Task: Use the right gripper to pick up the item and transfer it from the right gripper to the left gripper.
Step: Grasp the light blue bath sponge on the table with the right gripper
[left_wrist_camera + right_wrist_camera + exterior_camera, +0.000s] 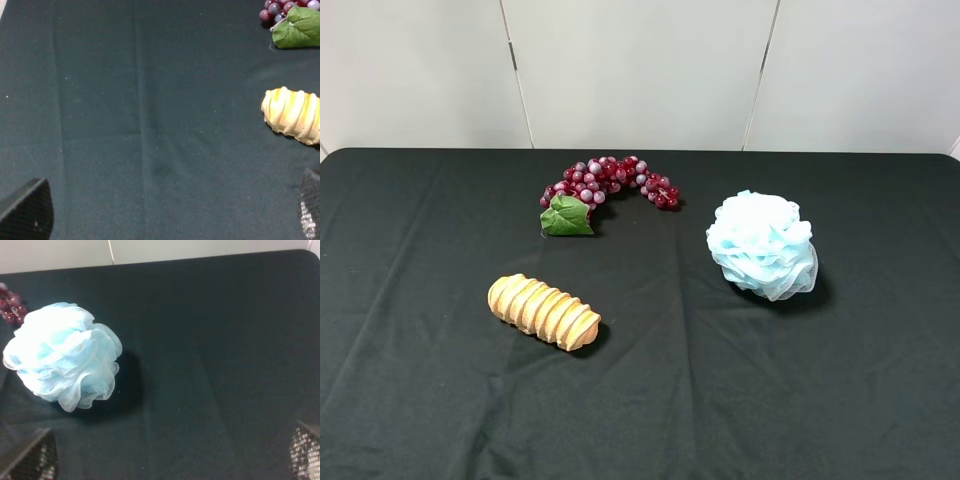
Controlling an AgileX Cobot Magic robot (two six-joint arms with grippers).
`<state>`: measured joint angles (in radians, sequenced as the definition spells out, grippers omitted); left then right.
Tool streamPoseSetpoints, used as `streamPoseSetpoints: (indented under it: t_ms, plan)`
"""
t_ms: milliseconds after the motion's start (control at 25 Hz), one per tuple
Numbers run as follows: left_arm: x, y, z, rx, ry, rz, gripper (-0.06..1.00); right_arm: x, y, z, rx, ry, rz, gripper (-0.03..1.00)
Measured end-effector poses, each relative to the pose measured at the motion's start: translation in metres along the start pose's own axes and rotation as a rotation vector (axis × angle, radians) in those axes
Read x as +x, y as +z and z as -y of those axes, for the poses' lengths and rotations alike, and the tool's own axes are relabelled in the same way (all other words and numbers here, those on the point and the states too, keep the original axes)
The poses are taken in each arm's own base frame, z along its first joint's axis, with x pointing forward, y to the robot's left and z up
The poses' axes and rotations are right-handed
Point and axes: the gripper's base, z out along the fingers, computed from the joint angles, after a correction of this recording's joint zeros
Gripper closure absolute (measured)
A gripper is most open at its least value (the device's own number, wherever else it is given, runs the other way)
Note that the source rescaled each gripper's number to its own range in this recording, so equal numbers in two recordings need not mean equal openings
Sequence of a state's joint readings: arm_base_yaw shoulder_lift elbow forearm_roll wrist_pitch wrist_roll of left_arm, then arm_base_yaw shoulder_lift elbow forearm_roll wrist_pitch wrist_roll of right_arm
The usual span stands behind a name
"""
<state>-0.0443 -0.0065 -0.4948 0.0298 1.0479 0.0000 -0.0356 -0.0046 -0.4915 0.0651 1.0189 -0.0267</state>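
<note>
The light-blue mesh bath pouf (763,244) rests on the black tablecloth at the right. It also shows in the right wrist view (63,356). My right gripper (166,460) is open and empty, a short way back from the pouf, with only its two fingertips (28,456) in view. My left gripper (167,217) is open and empty over bare cloth, with its fingertips (26,210) spread wide. Neither gripper nor arm shows in the exterior high view.
A ridged tan bread loaf (544,311) lies at the centre left and shows in the left wrist view (293,114). A purple-red grape bunch with a green leaf (606,181) lies behind it. The black cloth (720,400) ends at a white wall at the back.
</note>
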Motion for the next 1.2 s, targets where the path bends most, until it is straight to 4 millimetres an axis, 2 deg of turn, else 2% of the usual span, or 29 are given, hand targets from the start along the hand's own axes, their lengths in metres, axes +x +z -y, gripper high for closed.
streamPoseSetpoints:
  t_ms: [1200]
  plan:
    - [0.0000, 0.0000, 0.0000, 0.000, 0.000, 0.000, -0.03, 0.0000, 0.0000, -0.0008, -0.009, 0.017, 0.000, -0.03]
